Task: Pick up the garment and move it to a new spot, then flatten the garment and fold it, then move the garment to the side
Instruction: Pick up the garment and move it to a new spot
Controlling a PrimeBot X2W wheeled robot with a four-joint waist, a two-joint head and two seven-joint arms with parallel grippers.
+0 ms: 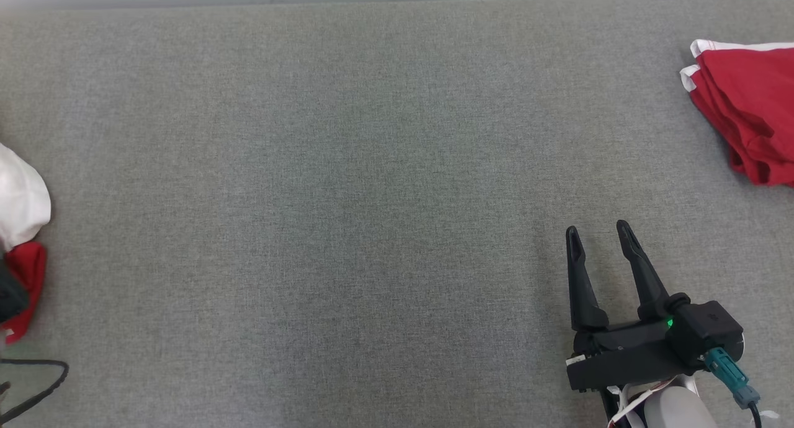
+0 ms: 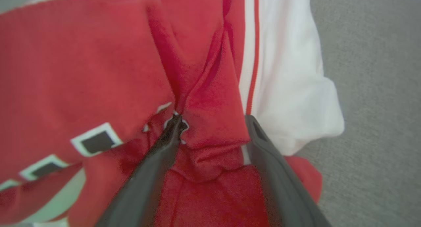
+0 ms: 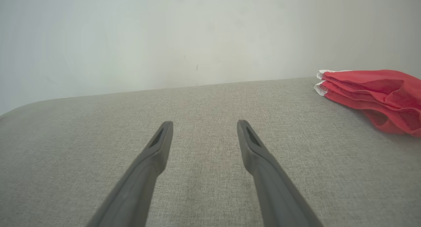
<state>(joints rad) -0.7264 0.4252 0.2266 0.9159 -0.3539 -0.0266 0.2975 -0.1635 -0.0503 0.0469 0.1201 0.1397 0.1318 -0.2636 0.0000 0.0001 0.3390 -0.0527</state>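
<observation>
Closest to the lens, in the left wrist view, the garment lies right under the left gripper. It is a rumpled piece of red cloth with a white panel edged by a thin red stripe and several dark squares outlined in white. The gripper's two dark fingers are spread wide, with a fold of red fabric bulging between them. One fingertip is pushed into a crease and the other sits at the seam where red meets white; the jaws have not closed on the cloth. In the head view the garment shows as a white, red and dark bunch at the far left edge of the desk, whose grey woven top is bare across the middle. A black cable loops just below the bunch. At the lower right of that view the right gripper is over bare grey cloth, fingers apart and holding nothing. Well beyond it, at the desk's far right edge, lies a folded red garment with white trim. A pale wall rises behind the desk in the right wrist view.
</observation>
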